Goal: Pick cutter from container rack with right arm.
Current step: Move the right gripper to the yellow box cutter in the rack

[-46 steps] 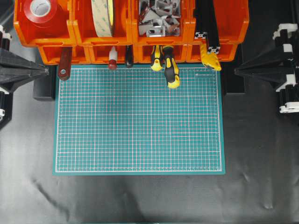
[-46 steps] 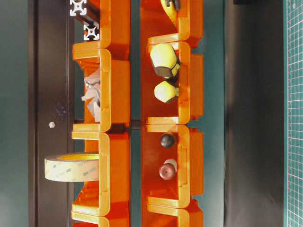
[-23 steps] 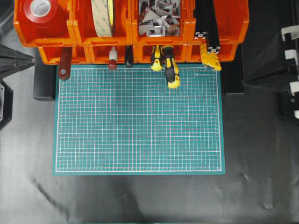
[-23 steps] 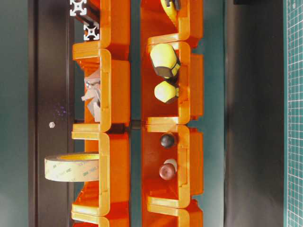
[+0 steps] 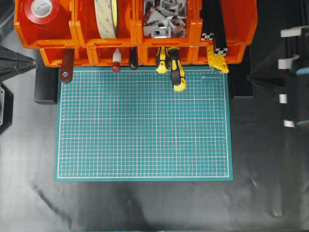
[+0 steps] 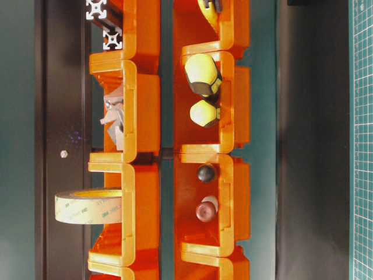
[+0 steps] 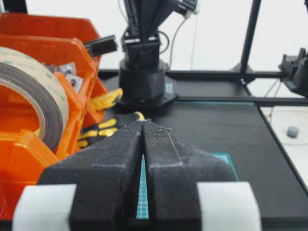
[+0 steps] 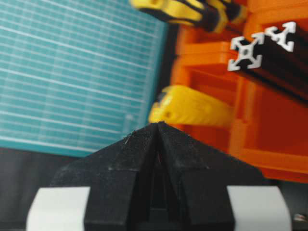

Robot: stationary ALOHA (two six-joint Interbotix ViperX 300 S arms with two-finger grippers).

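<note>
Right gripper [image 8: 158, 126] clenched, empty, near yellow cutter [image 8: 192, 108] protruding from orange container rack [image 8: 269, 115]. Left gripper [image 7: 143, 122] clenched, empty.

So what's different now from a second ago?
The right arm has swung round at the right edge, its shut tool now aimed at the yellow cutter in the orange rack. The left arm pulled back slightly. Nothing was grabbed; tools, tape and green mat stayed put.
</note>
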